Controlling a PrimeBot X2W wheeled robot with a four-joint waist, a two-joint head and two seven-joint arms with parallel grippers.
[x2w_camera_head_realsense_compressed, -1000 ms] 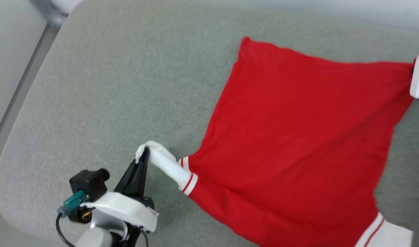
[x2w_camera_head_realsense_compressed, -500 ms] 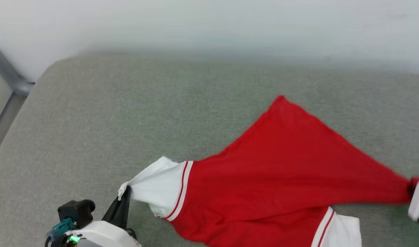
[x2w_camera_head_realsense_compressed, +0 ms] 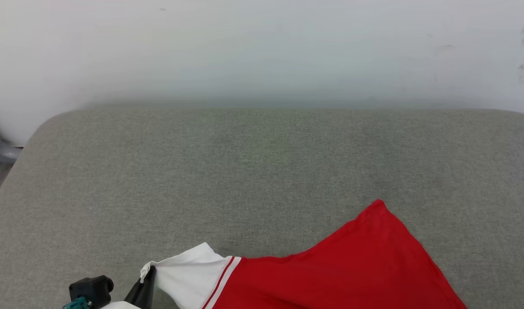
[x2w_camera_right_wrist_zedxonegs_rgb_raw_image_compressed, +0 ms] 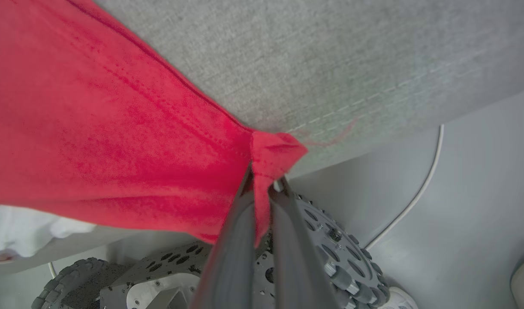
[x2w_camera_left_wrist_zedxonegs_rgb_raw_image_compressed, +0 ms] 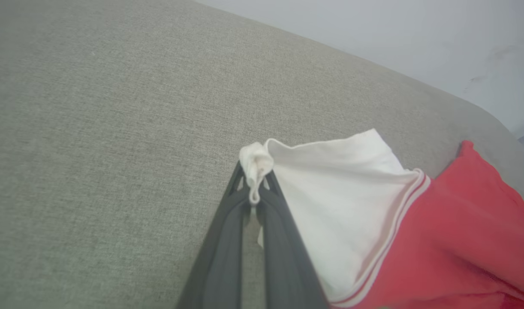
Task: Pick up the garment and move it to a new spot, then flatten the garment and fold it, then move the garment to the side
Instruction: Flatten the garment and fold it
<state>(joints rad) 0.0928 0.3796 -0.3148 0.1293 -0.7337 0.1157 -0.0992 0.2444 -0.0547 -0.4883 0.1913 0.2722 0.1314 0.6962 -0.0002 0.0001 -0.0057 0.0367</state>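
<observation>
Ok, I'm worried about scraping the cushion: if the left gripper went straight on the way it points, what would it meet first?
Past the garment's white sleeve pinched in its tips, the left gripper faces bare grey cushion; probably that first, though depth is unclear.

Left gripper is showing long dark tapered fingers; black camera block, teal plug sitting lower left; white housing peeking below.
</observation>
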